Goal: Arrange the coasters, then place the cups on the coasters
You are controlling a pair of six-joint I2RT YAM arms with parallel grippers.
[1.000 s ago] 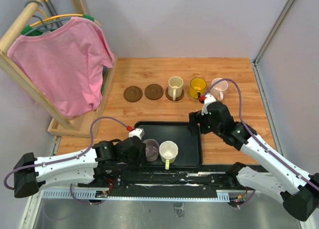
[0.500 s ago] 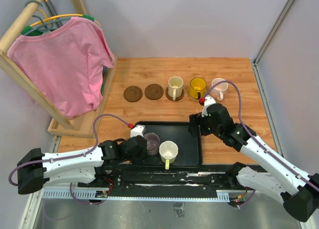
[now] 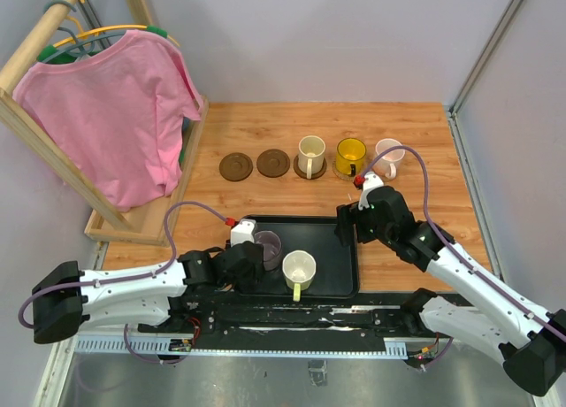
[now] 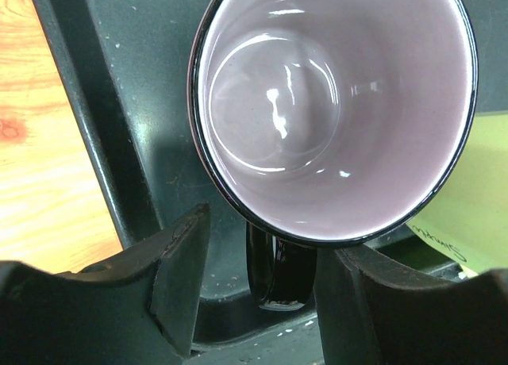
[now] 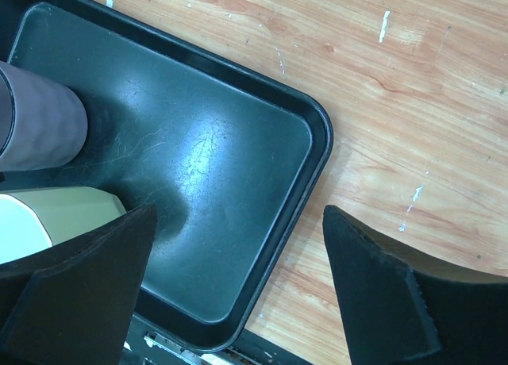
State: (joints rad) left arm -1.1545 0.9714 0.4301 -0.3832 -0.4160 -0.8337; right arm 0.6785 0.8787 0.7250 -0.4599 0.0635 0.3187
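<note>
Overhead view of a wooden table [image 3: 416, 133]. Along the far side, a left-to-right row of five coasters [image 3: 236, 166]: the two leftmost dark brown and bare, the other three under a cream cup [image 3: 310, 156], an amber cup [image 3: 351, 157] and a pink cup [image 3: 387, 157]. Nearer, a black tray [image 3: 336, 257] holding the last two: a grey-lilac cup [image 3: 268, 248] at its left and a white cup [image 3: 299, 268] with a yellowish handle just to the right. Pair close together, contact not clear.

Left gripper [image 4: 264, 254] low at the near left of the tray, part-way open, nothing clamped. Dark handle [image 4: 279, 274] of the grey-lilac cup pointing back at the wrist and sitting between the two fingers [image 4: 178, 278]. Clear gap on the left side; right finger against the handle or nearly so. Likely lined up this way to pinch the handle and carry the cup to a bare coaster. Cup bowl just beyond the fingertips, upright and empty.

Right gripper [image 5: 238, 214] spread wide and empty, hovering over the far right corner of the tray, apart from both cups. Probably parked clear of the left arm's work, or ready for the white cup.
</note>
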